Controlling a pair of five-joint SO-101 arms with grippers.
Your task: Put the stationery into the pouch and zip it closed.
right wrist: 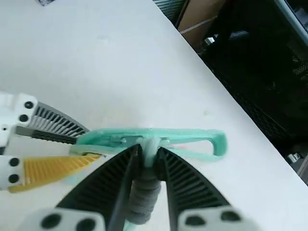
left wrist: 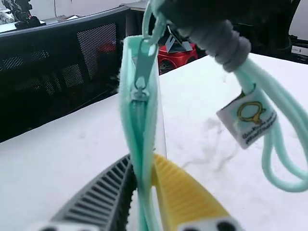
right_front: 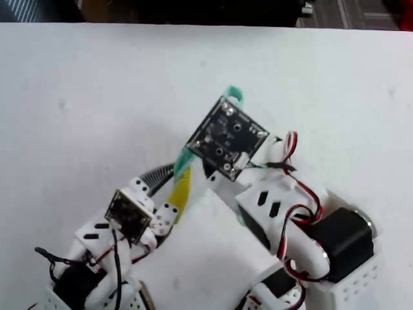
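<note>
A mint green pouch (left wrist: 144, 125) is held edge-on above the white table, its zip line facing the left wrist camera. My left gripper (left wrist: 144, 168) is shut on the pouch's near end, with the grey finger (left wrist: 101, 202) on one side and the yellow finger (left wrist: 183, 197) on the other. The zip slider (left wrist: 140, 82) sits toward the pouch's far end. My right gripper (right wrist: 149, 151) is shut on the wrist strap on the zip pull, its black fingers (right wrist: 180, 178) pinching the strap by its grey wrap above the pouch (right wrist: 183, 139). A mint wrist loop (left wrist: 279, 144) with a tag (left wrist: 248, 118) hangs beside it.
In the high view the right arm's camera board (right_front: 227, 137) covers most of the pouch (right_front: 232, 93), and the left gripper (right_front: 177, 177) is just beside it. The white table (right_front: 97, 97) stretches left and back. Its far edge (right_front: 193, 24) borders dark furniture.
</note>
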